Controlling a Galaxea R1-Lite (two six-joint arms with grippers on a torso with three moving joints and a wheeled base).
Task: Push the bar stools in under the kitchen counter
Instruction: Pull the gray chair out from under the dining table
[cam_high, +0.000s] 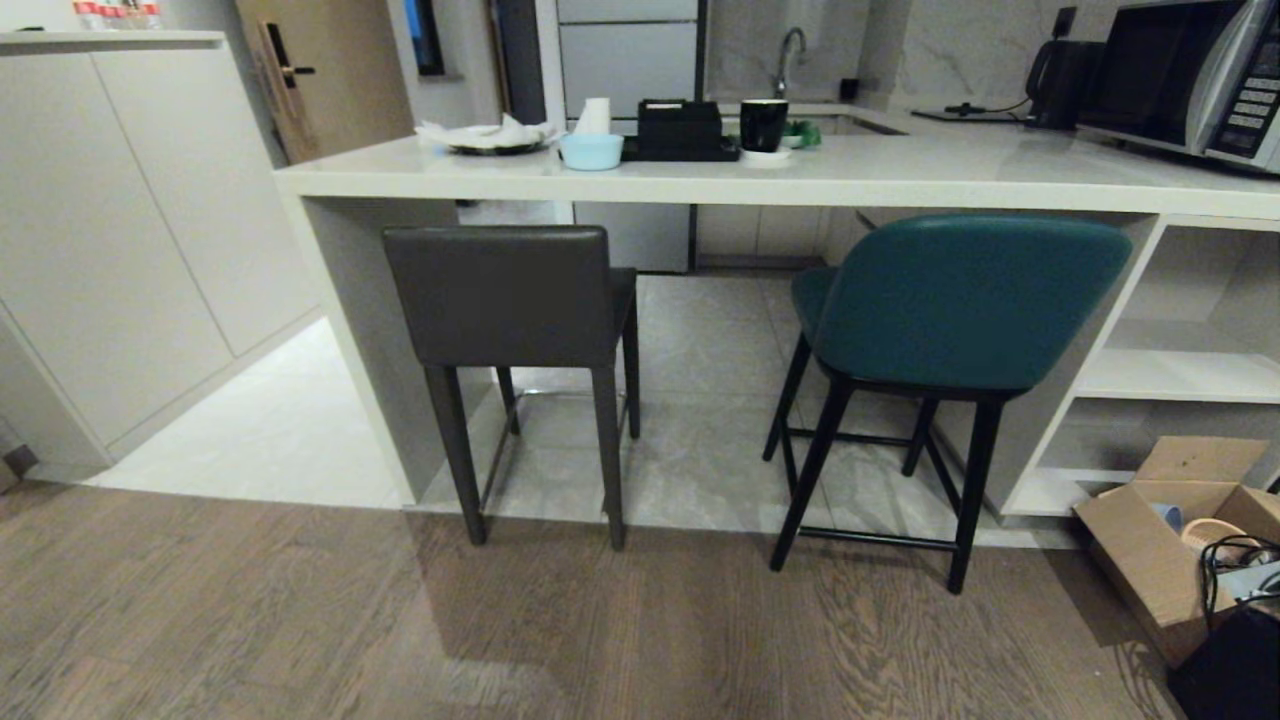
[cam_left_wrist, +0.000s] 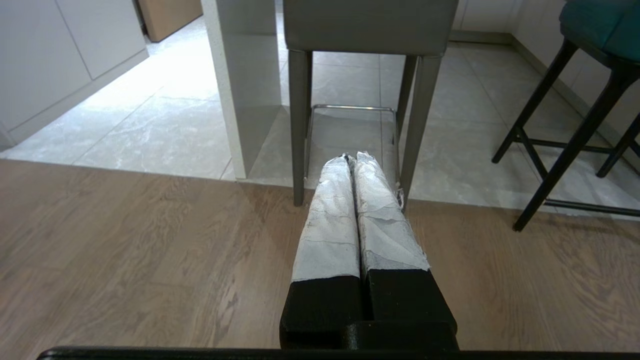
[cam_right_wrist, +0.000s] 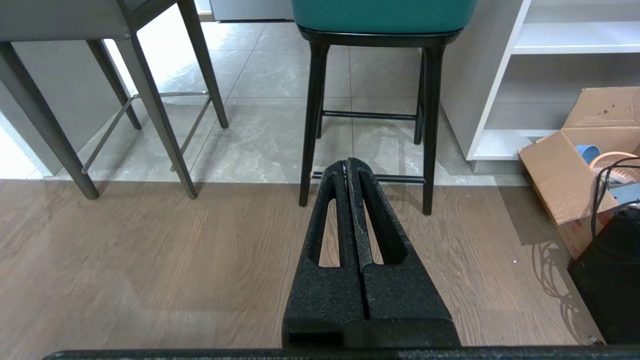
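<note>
Before one kitchen counter (cam_high: 900, 180), two bar stools (cam_high: 510, 300), both grippers' jaws pressed together, empty.

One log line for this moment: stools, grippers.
grey stool: back legs out on wood | teal stool: same | counter | left gripper: shut, empty | right gripper: shut, empty

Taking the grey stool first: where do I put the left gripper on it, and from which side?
Judging by its pose, go for the dark grey stool's flat backrest, from the wood-floor side it faces. That broad panel is the nearest face; its rear legs stand at the tile edge, outside the kitchen counter. The left gripper, shut, already points at it, so pressing probably suits better than gripping.
</note>
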